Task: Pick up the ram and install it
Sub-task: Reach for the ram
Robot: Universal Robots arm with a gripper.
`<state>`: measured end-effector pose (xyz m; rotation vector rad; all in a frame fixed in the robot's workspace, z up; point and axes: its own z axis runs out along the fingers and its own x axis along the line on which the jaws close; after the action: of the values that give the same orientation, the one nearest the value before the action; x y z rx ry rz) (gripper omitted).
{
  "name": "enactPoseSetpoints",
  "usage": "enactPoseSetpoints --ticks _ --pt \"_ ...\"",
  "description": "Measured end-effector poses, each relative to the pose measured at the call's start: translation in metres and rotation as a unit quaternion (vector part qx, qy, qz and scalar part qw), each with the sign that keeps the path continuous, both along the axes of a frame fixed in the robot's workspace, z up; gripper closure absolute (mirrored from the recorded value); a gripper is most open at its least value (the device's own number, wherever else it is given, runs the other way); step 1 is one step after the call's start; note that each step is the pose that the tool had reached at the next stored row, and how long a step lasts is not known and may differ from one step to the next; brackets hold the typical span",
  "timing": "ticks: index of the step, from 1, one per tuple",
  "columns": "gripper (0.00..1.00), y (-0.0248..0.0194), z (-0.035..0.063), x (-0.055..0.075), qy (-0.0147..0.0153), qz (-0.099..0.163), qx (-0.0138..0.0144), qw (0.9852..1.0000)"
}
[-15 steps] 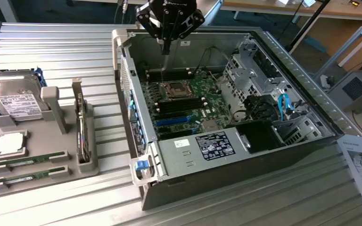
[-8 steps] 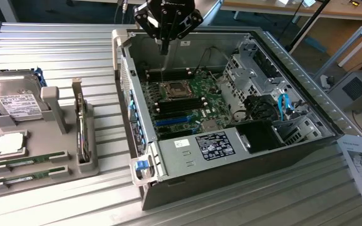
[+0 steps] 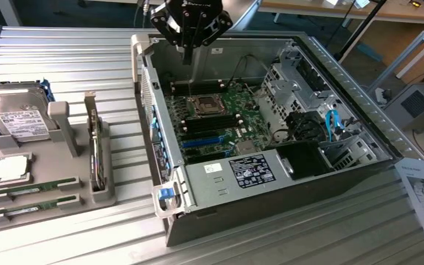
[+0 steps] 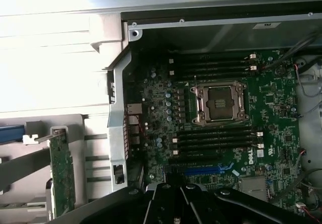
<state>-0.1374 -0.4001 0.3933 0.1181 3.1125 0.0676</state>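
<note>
The hand [image 3: 187, 57] hangs with its fingers pressed together above the open computer case [image 3: 330, 61], over the motherboard [image 3: 227, 110]. Nothing shows in its grip. Two ram sticks [image 3: 31, 188] lie in a grey holder [image 3: 85, 203] on the tabletop [image 3: 64, 61], beside the case on the exterior view's left.

A lab or workshop for computer assembly: an open computer case [image 3: 271, 218] on a ribbed metal counter [image 3: 64, 49], a grey parts fixture [image 3: 63, 124] alongside, a wooden desk [image 3: 308, 8] behind

the motherboard [image 4: 271, 98] bears a white "dell" logo [image 4: 248, 156]. labels on the power supply [image 3: 227, 185] and hard drive [image 3: 17, 113] are too small to read.
</note>
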Motion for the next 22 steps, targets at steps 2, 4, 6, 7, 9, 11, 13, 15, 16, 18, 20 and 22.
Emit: enactPoseSetpoints --ticks 2,4,6,7,9,11,13,15,16,18,20,22 --pt "0.89 -0.0002 0.0 -0.005 0.0 0.0 0.0 1.0" --pt "0.89 -0.0004 0.0 -0.009 0.0 0.0 0.0 1.0" --pt "0.89 -0.0005 0.0 -0.012 0.0 0.0 0.0 1.0" --pt "0.89 -0.0006 0.0 -0.013 0.0 0.0 0.0 1.0" --pt "0.89 -0.0007 0.0 -0.016 0.0 0.0 -0.0001 1.0" --pt "0.89 -0.001 0.0 -0.02 0.0 0.0 -0.0001 1.0" --pt "0.89 -0.0014 0.0 -0.025 0.0 0.0 0.0 1.0" --pt "0.89 -0.0019 0.0 -0.03 0.0 0.0 -0.0001 1.0" --pt "0.89 -0.0021 0.0 -0.032 0.0 0.0 -0.0001 1.0" --pt "0.89 -0.0027 0.0 -0.036 0.0 0.0 -0.0001 1.0" --pt "0.89 -0.0032 0.0 -0.04 0.0 0.0 -0.0001 1.0" --pt "0.89 -0.0039 0.0 -0.043 0.0 0.0 0.0 1.0"
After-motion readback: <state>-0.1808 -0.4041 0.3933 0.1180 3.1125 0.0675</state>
